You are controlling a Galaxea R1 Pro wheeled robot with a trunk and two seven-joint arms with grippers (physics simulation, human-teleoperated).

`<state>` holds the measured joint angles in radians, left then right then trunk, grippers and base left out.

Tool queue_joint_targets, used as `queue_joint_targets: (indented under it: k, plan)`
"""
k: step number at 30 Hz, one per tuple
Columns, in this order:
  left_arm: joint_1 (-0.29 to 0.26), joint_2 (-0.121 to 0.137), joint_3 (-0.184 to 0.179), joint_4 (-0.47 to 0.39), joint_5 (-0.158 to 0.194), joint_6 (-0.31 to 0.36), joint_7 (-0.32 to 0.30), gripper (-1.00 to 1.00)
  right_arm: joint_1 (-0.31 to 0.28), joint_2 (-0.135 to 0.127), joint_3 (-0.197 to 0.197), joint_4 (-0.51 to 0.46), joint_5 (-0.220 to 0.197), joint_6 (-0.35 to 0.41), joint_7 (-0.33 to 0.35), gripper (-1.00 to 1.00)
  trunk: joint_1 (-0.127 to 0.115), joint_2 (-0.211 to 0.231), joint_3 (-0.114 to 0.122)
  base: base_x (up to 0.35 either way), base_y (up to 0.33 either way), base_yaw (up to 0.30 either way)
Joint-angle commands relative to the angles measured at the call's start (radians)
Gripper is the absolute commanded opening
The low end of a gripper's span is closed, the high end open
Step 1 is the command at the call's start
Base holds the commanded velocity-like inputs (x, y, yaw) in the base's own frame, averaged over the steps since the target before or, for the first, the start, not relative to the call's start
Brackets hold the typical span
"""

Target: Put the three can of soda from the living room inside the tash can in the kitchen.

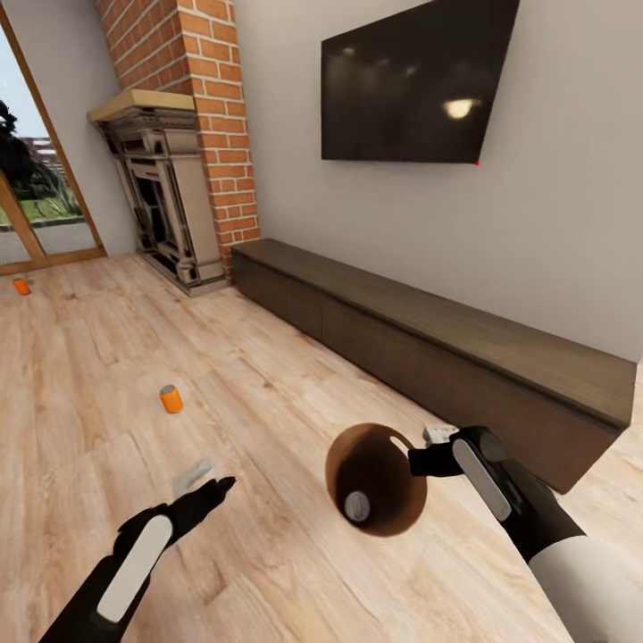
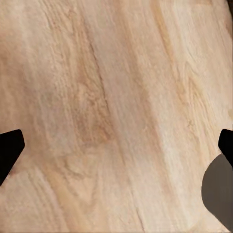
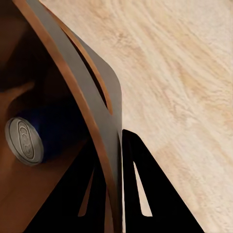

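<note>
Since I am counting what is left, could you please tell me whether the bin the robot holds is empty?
Not empty: one dark blue can with a silvery top lies inside the round brown-lined trash can.

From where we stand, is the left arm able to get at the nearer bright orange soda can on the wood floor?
Probably not yet. The open left gripper hangs short of the nearer orange can, with bare wood floor between; nothing blocks it, but the base likely needs to roll closer.
</note>
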<state>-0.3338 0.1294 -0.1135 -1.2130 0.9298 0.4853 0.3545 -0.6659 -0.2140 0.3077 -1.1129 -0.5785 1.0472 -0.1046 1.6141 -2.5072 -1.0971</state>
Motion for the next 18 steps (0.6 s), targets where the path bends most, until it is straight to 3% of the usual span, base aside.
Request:
queue_joint_targets:
  k: [1, 6, 9, 15, 17, 18]
  plan:
    - [0.006, 0.001, 0.0, 0.002, 0.001, -0.016, 0.0, 1.0, -0.003, -0.001, -0.001, 0.003, -0.024, 0.0, 0.005, -1.0, 0.0, 0.0, 0.0, 0.296, 0.225, 0.0]
    - [0.027, -0.002, 0.001, 0.017, 0.003, -0.091, -0.001, 1.0, -0.011, 0.014, -0.018, 0.042, -0.03, 0.0, 0.004, -1.0, 0.0, 0.0, 0.0, 0.307, 0.199, 0.0]
    - [0.029, -0.003, 0.001, 0.035, 0.003, -0.101, -0.002, 1.0, -0.013, 0.036, -0.021, 0.075, -0.03, 0.0, 0.003, -1.0, 0.0, 0.0, 0.0, 0.312, 0.191, 0.0]
    - [0.03, -0.002, 0.001, 0.078, 0.0, -0.103, 0.0, 1.0, -0.015, 0.041, -0.027, 0.087, -0.032, 0.0, 0.003, -1.0, 0.0, 0.0, 0.001, 0.326, 0.139, 0.095]
    - [0.028, 0.001, 0.002, 0.094, 0.0, -0.099, 0.025, 1.0, -0.015, 0.037, -0.028, 0.084, -0.035, 0.0, 0.003, -1.0, 0.0, 0.0, 0.002, 0.338, 0.106, 0.235]
    - [0.025, 0.002, 0.003, 0.098, 0.002, -0.096, 0.067, 1.0, -0.015, 0.035, -0.029, 0.083, -0.039, 0.0, 0.003, -1.0, 0.0, 0.0, 0.002, 0.34, 0.101, 0.257]
